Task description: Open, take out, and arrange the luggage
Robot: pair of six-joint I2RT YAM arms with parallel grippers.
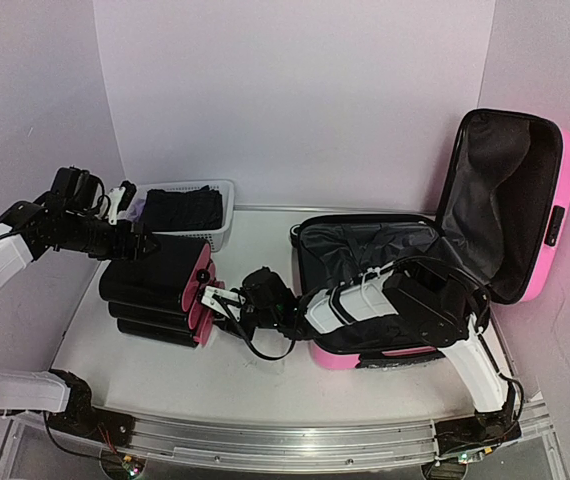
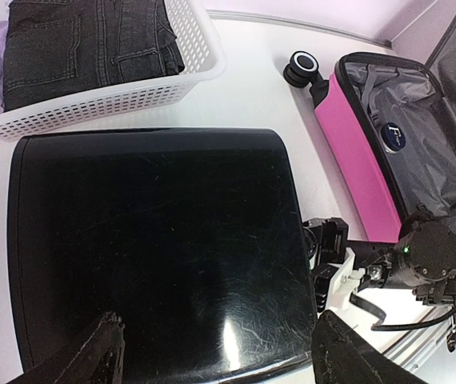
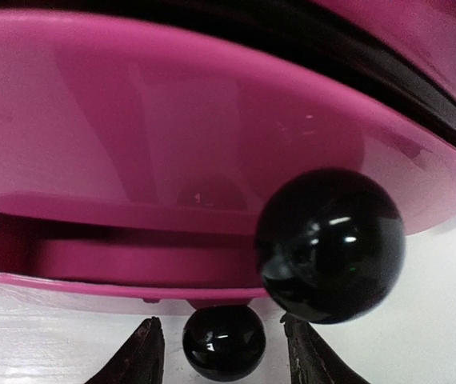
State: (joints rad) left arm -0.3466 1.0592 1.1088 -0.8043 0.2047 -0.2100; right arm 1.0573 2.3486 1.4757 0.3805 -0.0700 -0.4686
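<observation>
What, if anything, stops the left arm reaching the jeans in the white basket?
Probably nothing: the jeans lie uncovered in the basket, just beyond the black drawer unit under the open left end effector.

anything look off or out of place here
Nothing looks spilled or damaged. The only untidy thing is the black-and-pink drawer unit left of the open suitcase: its layers sit staggered rather than flush. The jeans lie folded in the white basket.

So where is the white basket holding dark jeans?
Overhead view: the white mesh plastic basket sits back left, just behind the black-and-pink drawer unit.
</observation>
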